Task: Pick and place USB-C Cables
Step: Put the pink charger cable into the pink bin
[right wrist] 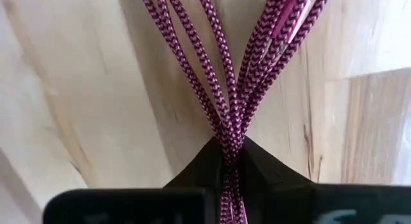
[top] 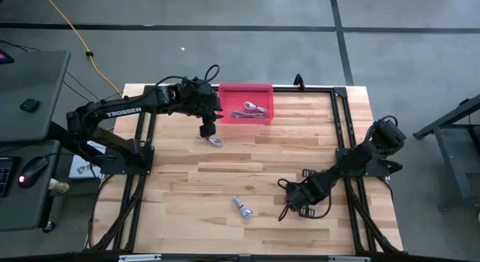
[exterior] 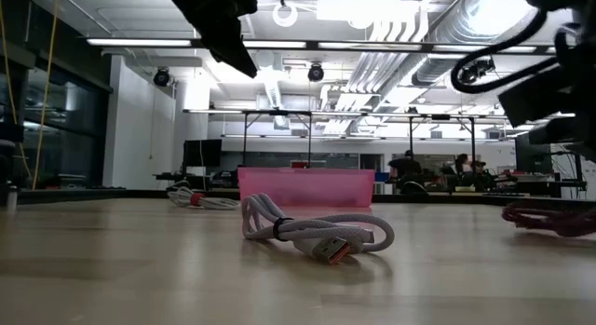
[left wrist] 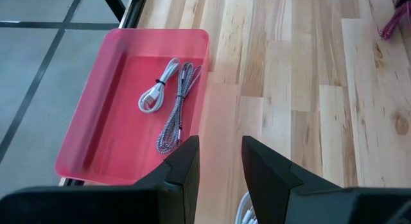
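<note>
A pink tray at the table's far edge holds two cable bundles, one white and one braided grey. My left gripper hangs open just left of the tray, above a white bundle that lies on the wood. A silver-white bundle lies flat near the table's near edge. My right gripper, right of that bundle, is shut on the dark red cable. My right gripper pinches several strands of the dark red braided cable together between its two fingers. The arm comes in low from the table's right. The loops fan out ahead of the fingers, close over the wood. In the low view the bundle sits low at the table top.
Black frame rails run along the table's left, right and far sides. A long yellow cord trails on the floor beyond the far left corner. Bare wood lies between the two arms.
</note>
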